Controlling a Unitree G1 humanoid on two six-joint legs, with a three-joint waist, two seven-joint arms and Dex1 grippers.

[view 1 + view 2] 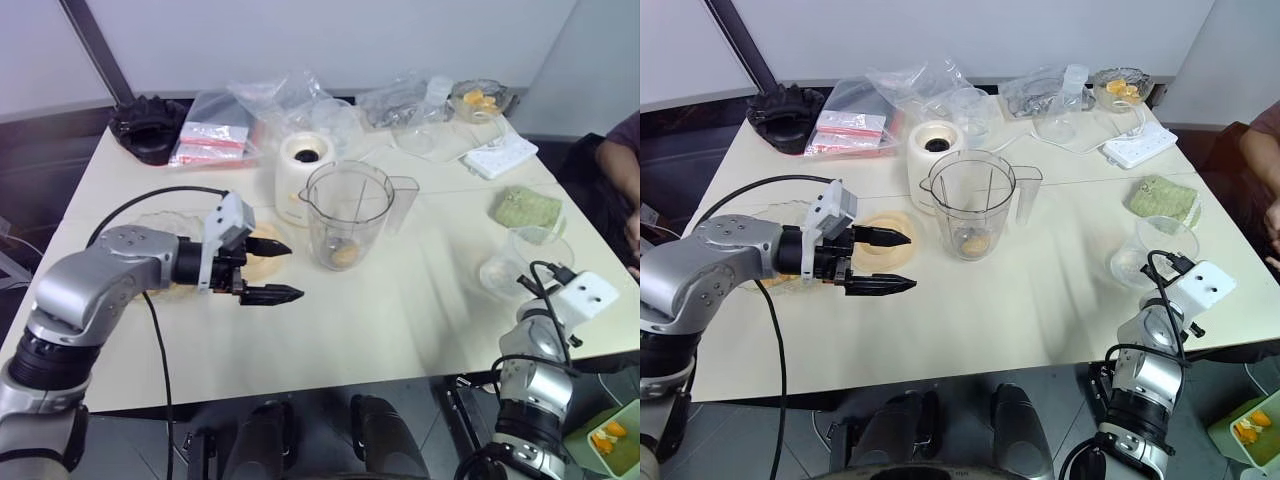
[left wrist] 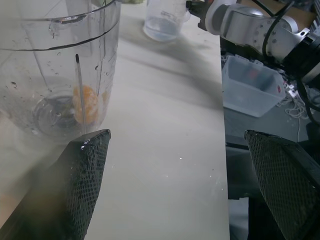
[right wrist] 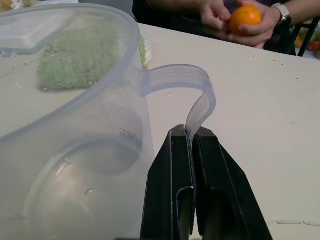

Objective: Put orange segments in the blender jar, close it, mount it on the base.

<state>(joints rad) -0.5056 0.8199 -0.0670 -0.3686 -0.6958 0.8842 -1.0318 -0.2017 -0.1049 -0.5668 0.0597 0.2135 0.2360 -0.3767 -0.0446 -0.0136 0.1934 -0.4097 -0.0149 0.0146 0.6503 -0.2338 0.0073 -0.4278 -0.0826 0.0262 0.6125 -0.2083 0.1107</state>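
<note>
Segments [image 1: 343, 254] lie at the bottom of the jar [image 1: 347, 214], which stands upright mid-worktop [image 1: 400, 320] with no lid on, just in front of the base [image 1: 303, 163]. More segments sit in a glass bowl [image 1: 478, 100] at the far right corner. The peach lid [image 1: 886, 243] lies flat beside the jar, behind the left hand [image 1: 278, 270], whose fingers are spread wide and empty, pointing towards the jar.

The right hand [image 3: 192, 145] is pressed together on the thin handle of a smaller clear tub [image 3: 75, 125] at the worktop's right edge. A green cloth [image 1: 527, 208] lies beyond it, and a person's hands [image 3: 235, 22] hold a whole orange [image 3: 246, 16].

Risks, as I judge them: the tub's handle is thin and flexible, so a pinch there may let the tub swing or slip if lifted. It stands close to the edge and could drop off. If the left hand goes for the lid, its wide fingers could knock the jar, which is tall and light. Mounting the jar unclosed would spill the fruit.
</note>
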